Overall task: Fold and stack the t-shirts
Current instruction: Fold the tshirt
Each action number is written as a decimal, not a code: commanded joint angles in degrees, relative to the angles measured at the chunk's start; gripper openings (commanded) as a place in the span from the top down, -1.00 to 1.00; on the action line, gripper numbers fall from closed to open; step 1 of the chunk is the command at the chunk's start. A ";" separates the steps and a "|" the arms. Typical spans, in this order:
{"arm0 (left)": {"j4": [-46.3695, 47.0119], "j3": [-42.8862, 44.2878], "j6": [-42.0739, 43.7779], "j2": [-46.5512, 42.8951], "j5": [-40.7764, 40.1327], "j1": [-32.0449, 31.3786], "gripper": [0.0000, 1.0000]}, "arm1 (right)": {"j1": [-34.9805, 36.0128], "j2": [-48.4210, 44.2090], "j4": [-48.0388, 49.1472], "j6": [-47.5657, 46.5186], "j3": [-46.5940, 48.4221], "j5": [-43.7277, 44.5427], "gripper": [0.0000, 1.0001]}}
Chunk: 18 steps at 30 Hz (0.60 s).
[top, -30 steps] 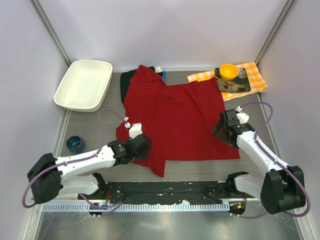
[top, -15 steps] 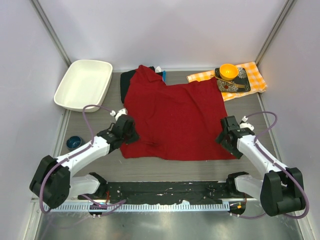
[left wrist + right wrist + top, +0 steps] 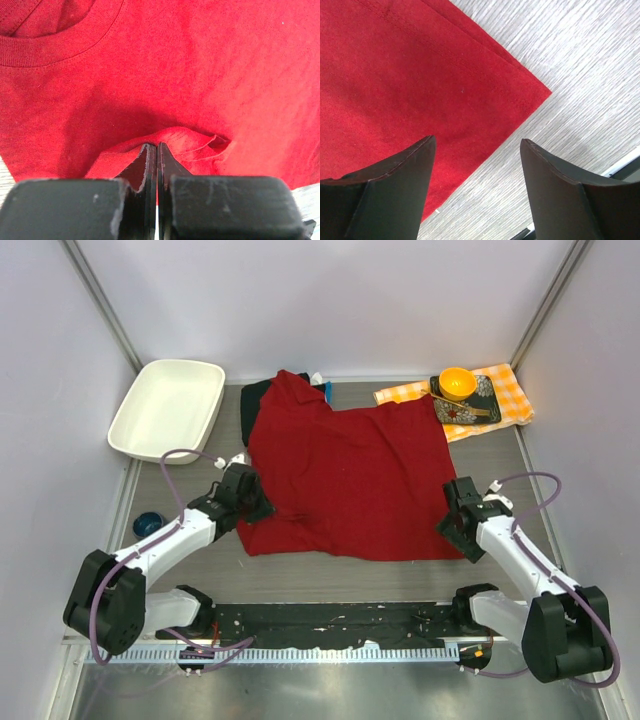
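Observation:
The red t-shirt (image 3: 345, 480) lies spread flat in the middle of the table, collar toward the left. My left gripper (image 3: 253, 508) is at its near left edge, shut on a raised pinch of the red cloth (image 3: 185, 140) just below the collar (image 3: 60, 47). My right gripper (image 3: 455, 527) is open and empty, low over the shirt's near right corner (image 3: 520, 90). A folded black shirt (image 3: 256, 398) lies at the back, partly under the red one. No white shirt shows clearly.
A white tray (image 3: 122, 426) stands at the back left. A small blue bowl (image 3: 150, 528) sits at the left edge beside my left arm. At the back right, an orange-and-white checked cloth (image 3: 512, 390) bears a dark plate (image 3: 486, 406) and an orange bowl (image 3: 457, 382).
My left gripper has moved back and to the left with the red cloth in it, and the shirt's near edge now lies straighter. My right gripper has moved nearer, to the shirt's near right corner.

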 commanded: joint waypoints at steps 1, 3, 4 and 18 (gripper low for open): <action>2.18 -0.10 1.00 -0.54 0.94 0.26 1.00 | -0.20 -3.27 -1.56 1.88 -0.49 0.09 -0.45; 2.09 -0.02 1.09 -0.45 0.77 0.26 1.00 | -0.20 -3.71 -1.91 2.06 -0.49 0.18 -0.41; 1.66 0.07 1.18 -0.63 0.68 0.26 1.00 | -0.29 -3.53 -1.74 2.14 -0.49 0.70 -0.40; -0.98 1.74 1.27 -0.54 -1.08 0.35 1.00 | -0.20 7.09 -1.91 0.75 3.72 4.64 -0.39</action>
